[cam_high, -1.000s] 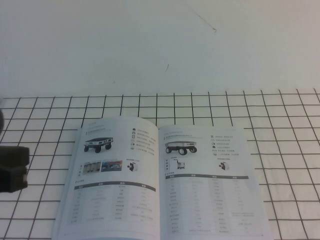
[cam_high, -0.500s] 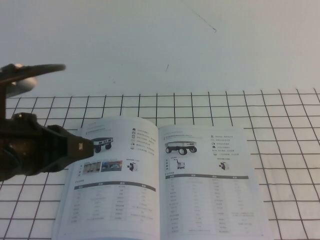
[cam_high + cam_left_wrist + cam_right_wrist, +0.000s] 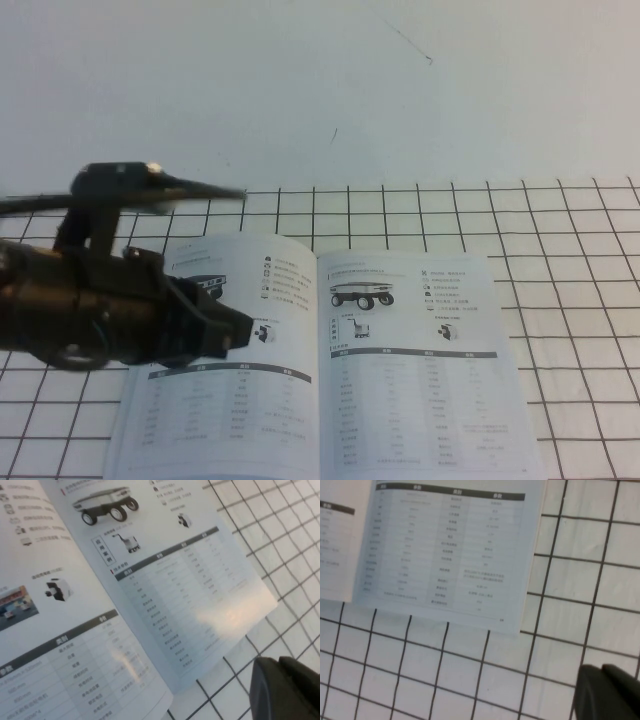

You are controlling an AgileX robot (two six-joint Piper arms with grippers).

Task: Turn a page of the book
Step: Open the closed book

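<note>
The work surface is a white tabletop (image 3: 560,330) ruled with a black grid of squares, filling the lower half of the high view; behind it a plain pale wall (image 3: 320,90) fills the upper half, marked only by a few faint dark scratches. The book (image 3: 330,360) lies open and flat on the grid in the lower centre of the frame, its near edge cut off by the bottom border. The page (image 3: 420,360) is the right-hand leaf, lying flat with a black-wheeled vehicle printed near its top and a dark-headed table below; its outer edge rests on the grid right of centre. The left-hand leaf (image 3: 260,390) carries its own table. The left arm (image 3: 90,310) reaches in from the left edge of the high view, dark and bulky, covering the upper left part of the book. The left gripper (image 3: 285,690) shows only as a dark tip at the lower right of the left wrist view, above the grid just beyond the page's corner; whether its fingers are apart or together cannot be told. The right gripper (image 3: 610,692), a dark tip at the lower right of the right wrist view, hangs over bare grid beside the page's lower corner, its jaws closed on nothing.
</note>
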